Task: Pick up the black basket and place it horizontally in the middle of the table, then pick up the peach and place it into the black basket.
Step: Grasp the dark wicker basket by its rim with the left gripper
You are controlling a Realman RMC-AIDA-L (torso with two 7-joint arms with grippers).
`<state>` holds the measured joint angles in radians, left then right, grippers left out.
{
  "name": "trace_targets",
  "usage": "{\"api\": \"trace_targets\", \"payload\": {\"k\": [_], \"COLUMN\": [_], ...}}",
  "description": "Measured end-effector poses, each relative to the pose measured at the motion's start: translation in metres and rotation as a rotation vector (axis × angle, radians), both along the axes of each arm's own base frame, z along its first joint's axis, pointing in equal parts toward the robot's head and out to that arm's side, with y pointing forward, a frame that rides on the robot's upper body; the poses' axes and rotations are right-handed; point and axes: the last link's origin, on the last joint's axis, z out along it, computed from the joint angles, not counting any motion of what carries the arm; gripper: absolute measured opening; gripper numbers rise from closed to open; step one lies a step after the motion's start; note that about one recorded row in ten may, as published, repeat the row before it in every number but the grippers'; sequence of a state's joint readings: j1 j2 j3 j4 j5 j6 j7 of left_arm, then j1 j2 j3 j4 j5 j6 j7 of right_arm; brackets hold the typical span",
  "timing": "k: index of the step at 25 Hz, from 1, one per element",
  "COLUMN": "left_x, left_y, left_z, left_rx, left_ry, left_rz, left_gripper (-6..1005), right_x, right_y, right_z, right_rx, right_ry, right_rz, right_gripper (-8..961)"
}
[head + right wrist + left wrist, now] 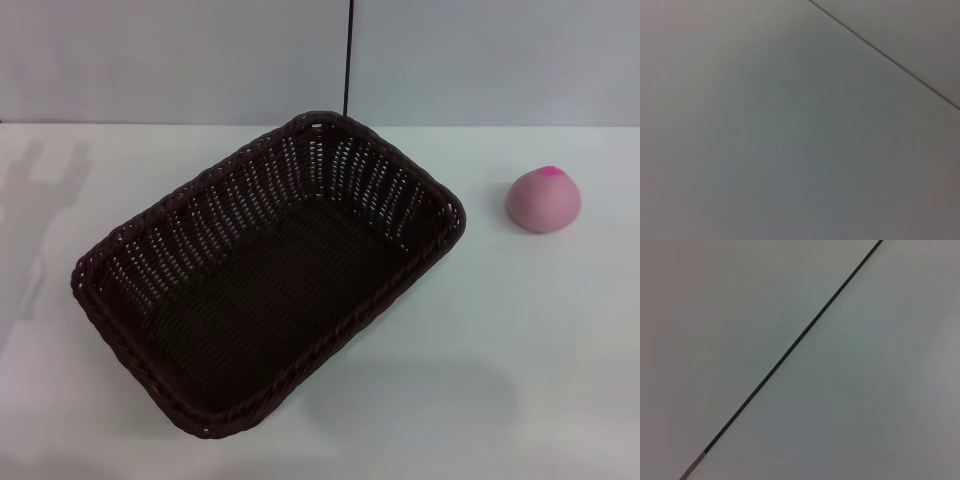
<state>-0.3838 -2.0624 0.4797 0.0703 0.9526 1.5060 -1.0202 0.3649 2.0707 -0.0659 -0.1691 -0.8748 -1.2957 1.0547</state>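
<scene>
While peach (543, 200) outside, black basket (270, 275) empty

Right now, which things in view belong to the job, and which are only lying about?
For the job:
- black basket, empty, lying at a diagonal
- peach, on the table, to the robot's right of the basket, apart from it

Not for the job:
- thin dark line on the back wall

No end effector shows.

One black basket (270, 290), one peach (543, 199)
</scene>
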Motion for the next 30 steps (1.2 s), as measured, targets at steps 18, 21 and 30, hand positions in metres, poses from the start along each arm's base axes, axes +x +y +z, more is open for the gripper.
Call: {"api": "trace_targets", "payload": {"k": [18, 21, 30], "left_x": [0.047, 0.065, 0.118], "left_y": [0.042, 0.061, 0.093], "left_z": [0.037, 0.052, 0.064], "left_rx": [-0.459, -0.653, -0.977], "left_ry": [0.263, 0.334, 0.599], "left_rz": [-0.331, -0.349, -0.252], "left_gripper": [817, 816, 814], "right_x": [-0.015, -0.014, -0.007], "right_y": [0.001, -0.001, -0.006], "right_z": [-0.016, -0.019, -0.024], "right_rx": [-0.219, -0.239, -0.267], "right_ry": [-0.118, -0.123, -0.114], "right_rz": [0.124, 0.125, 0.093], "right_gripper": [551, 551, 551]}}
